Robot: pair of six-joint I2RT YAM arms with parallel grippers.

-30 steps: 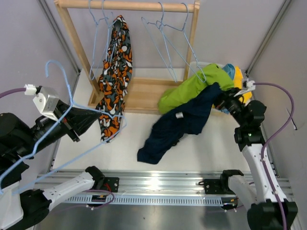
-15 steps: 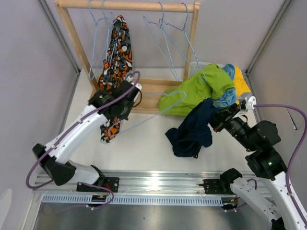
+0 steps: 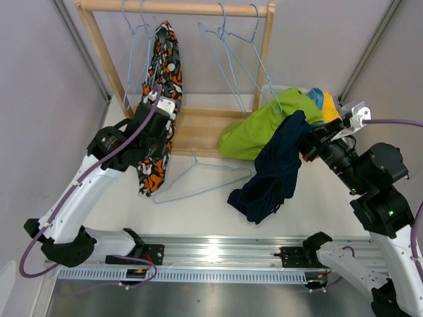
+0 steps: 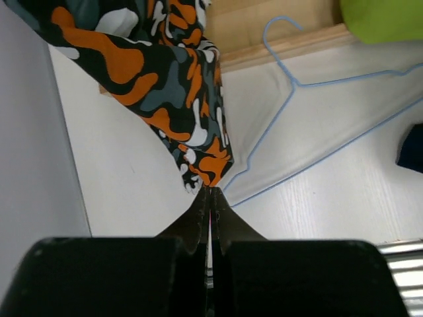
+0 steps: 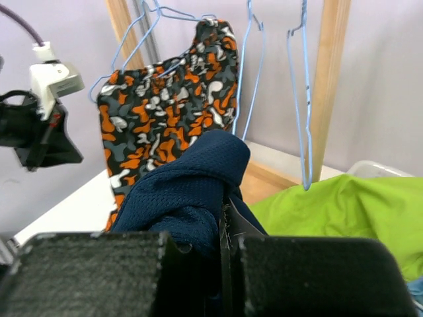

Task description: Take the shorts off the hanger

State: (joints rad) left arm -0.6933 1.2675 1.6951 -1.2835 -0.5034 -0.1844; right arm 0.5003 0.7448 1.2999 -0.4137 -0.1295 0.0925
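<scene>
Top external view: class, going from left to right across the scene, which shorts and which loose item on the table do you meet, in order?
patterned shorts on the rack → blue hanger lying on the table → navy shorts → yellow shorts. The lime green and light blue pairs overlap the others, so they are left out.

navy shorts (image 3: 277,173); lime shorts (image 3: 263,127); orange-black-white patterned shorts (image 3: 162,79)

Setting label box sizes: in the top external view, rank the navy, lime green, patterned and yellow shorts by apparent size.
1 to 3, too alike to rank: navy shorts, lime green shorts (partly covered), patterned shorts (hung nearer the camera).
4. yellow shorts, only a sliver showing.
</scene>
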